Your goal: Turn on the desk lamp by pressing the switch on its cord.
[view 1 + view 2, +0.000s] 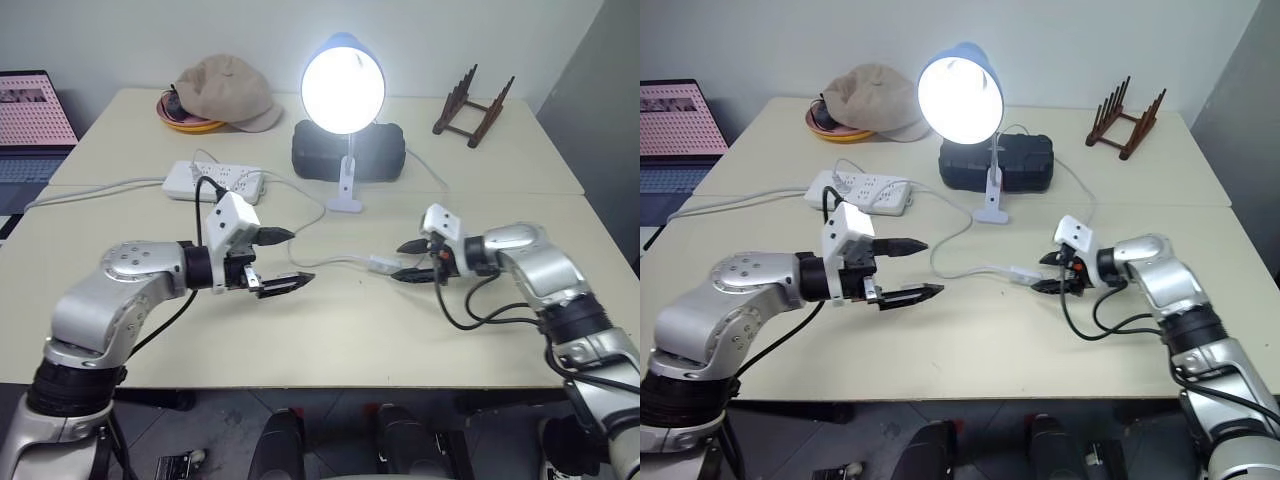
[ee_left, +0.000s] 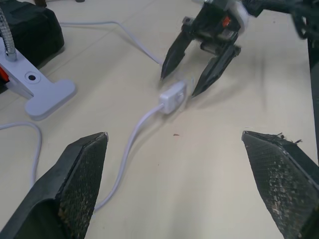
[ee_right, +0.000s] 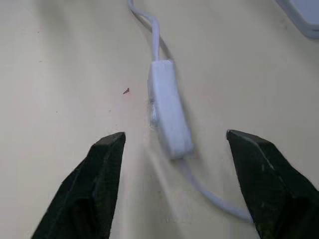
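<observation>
**Lamp lit, both my grippers open around the switch**

I place everything by the switch (image 1: 382, 264), which lies flat on the cream table (image 1: 330, 340), bare of any grip.

Well to its left my left gripper (image 1: 285, 259) hangs above the tabletop, its two black fingers spread wide with nothing between them, tips aimed across toward the switch. Beyond that gripper, farther from me than the switch and to its left, lies a white power strip (image 1: 212, 180), and past that, at the table's far edge, a tan cap (image 1: 228, 92) sits over an orange dish (image 1: 186, 122).

The cord (image 2: 130, 145) runs from the switch's left end in a loose curve over the table. Behind the switch and a little left stands the desk lamp (image 1: 343, 88), its bulb glowing bright, with a black case (image 1: 348, 151) just behind its stem.

Just right of the switch is my right gripper (image 1: 408, 259), fingers parted and empty, the tips either side of the switch's near end without clasping it. Far behind and right stands a wooden rack (image 1: 474, 105).
</observation>
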Controlling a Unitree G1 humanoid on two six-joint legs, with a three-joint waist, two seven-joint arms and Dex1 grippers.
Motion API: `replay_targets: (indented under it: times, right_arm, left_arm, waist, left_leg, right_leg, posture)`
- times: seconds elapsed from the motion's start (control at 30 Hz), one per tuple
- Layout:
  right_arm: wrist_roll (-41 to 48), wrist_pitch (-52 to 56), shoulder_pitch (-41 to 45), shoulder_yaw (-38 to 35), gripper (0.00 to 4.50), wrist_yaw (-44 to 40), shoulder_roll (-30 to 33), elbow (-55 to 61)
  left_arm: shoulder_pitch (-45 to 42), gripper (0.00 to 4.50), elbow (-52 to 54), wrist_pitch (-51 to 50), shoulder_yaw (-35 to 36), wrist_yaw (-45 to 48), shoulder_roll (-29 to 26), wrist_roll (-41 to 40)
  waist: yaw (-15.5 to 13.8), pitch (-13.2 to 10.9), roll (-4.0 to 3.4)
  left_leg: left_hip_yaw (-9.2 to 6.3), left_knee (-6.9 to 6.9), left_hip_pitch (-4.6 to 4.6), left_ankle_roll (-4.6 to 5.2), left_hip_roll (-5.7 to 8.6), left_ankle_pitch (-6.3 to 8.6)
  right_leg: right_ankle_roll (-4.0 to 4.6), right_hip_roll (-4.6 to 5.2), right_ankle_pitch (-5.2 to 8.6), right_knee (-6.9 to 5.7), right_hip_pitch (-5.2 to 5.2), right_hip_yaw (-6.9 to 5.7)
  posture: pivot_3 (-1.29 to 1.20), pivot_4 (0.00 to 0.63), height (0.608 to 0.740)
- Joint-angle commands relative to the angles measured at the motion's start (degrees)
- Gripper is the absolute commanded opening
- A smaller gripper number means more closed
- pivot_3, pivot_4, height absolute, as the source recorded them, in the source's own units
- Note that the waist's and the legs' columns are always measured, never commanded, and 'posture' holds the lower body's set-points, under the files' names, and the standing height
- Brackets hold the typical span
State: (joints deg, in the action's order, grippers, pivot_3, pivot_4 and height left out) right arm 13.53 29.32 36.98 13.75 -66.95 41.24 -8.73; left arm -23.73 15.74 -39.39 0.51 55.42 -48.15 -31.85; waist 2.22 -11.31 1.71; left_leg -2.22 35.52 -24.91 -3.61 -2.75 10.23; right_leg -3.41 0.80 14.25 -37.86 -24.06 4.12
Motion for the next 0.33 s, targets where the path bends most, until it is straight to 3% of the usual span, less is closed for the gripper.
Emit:
replay_targets:
  times: [0.03,0.07,0.2,0.33]
  right_arm:
    - [6.8,8.9,-7.4,-9.0,4.2,2.0,4.4,15.8]
    - [7.8,10.6,-9.1,-10.5,4.47,3.3,4.6,18.4]
    - [12.5,18.0,-15.0,-17.0,4.47,7.8,5.3,28.7]
    - [14.2,20.1,-17.3,-18.1,4.47,9.5,6.0,32.4]
  left_arm:
    - [-3.1,4.5,-6.1,3.5,0.5,2.2,-1.1,2.7]
    - [-3.5,4.5,-7.2,4.3,0.0,3.0,-1.4,3.7]
    - [-6.4,4.5,-11.0,5.1,-1.2,6.6,-1.6,4.6]
    - [-7.9,4.5,-12.8,5.8,-1.9,8.2,-1.2,5.6]
  waist:
    - [-0.4,0.0,0.01]
    - [-0.4,0.0,0.01]
    - [-0.2,0.0,0.01]
    - [-0.2,0.0,0.0]
  left_leg:
    - [0.0,-0.01,0.0,0.0,0.0,0.0]
    - [-0.02,-0.02,0.01,0.0,-0.01,0.0]
    - [0.01,0.0,0.03,0.0,-0.01,0.0]
    - [0.01,0.11,0.03,0.0,-0.01,0.0]
  right_leg:
    - [0.03,0.0,0.02,0.0,-0.01,0.0]
    - [0.02,0.0,0.03,-0.01,0.0,-0.04]
    - [0.15,0.0,0.1,-0.03,-0.01,0.0]
    - [0.18,0.01,0.11,-0.09,0.0,0.0]
  posture:
    - [0.0,0.15,0.74]
    - [0.0,0.15,0.74]
    - [0.0,0.15,0.74]
    - [0.0,0.15,0.74]
